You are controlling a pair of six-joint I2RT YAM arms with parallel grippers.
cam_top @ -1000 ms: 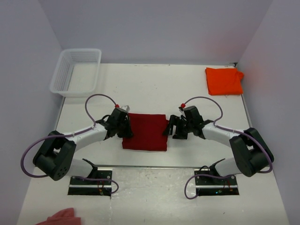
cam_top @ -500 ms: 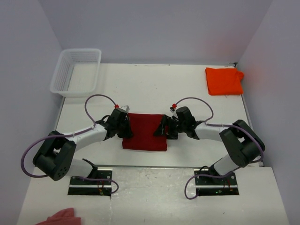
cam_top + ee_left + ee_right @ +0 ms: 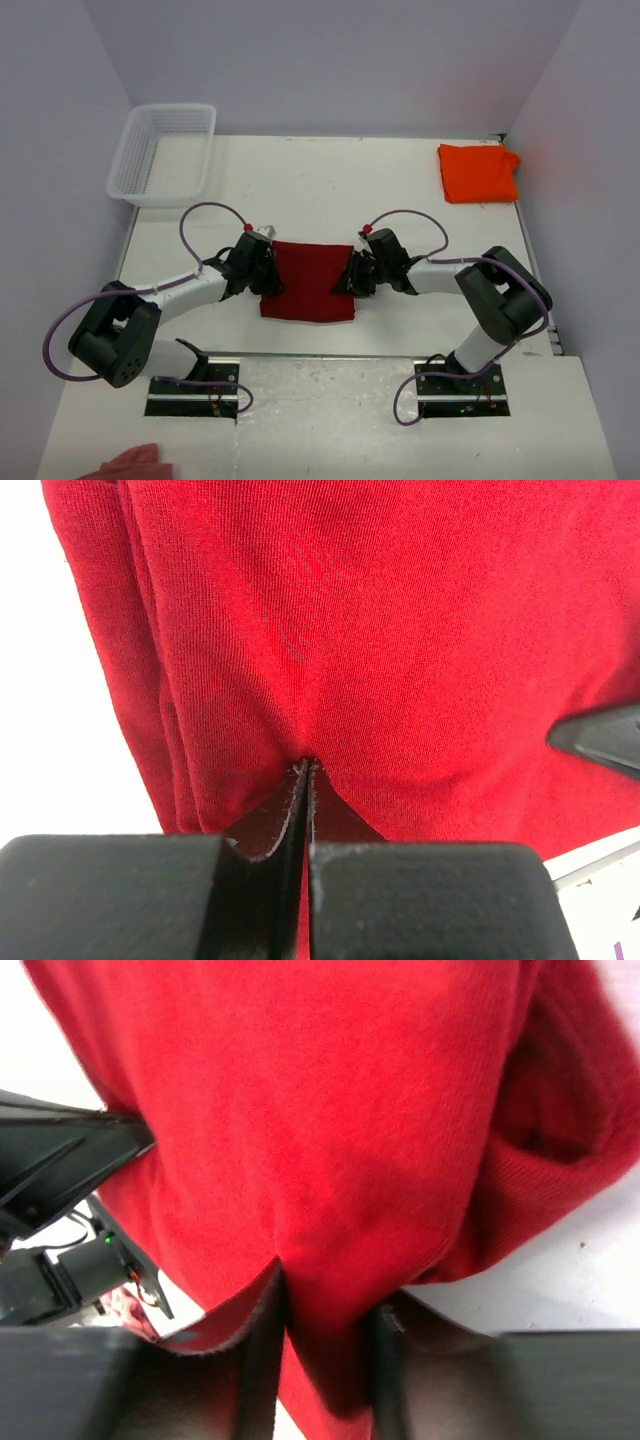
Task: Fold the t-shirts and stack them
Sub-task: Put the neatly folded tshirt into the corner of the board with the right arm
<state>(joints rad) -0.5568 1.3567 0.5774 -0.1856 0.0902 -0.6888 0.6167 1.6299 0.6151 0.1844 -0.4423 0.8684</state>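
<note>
The dark red t-shirt [image 3: 308,282] lies as a folded rectangle on the table between the two arms. My left gripper [image 3: 263,272] is at its left edge; in the left wrist view the fingers [image 3: 306,770] are pressed together with a pinch of the red cloth [image 3: 380,630] at their tips. My right gripper [image 3: 348,277] is at the right edge. Its wrist view shows a thick fold of the red cloth [image 3: 300,1110] filling the narrow gap of that gripper [image 3: 325,1310]. The orange t-shirt [image 3: 478,172] lies folded at the far right corner.
A white mesh basket [image 3: 170,107] stands at the far left. A pale pink cloth scrap [image 3: 133,463] lies at the near left edge, behind the arm bases. Walls close in the table on the left, back and right.
My right gripper has moved left from beside the red t-shirt onto its right edge and closed its fingers on the cloth. The left gripper has kept its hold.
</note>
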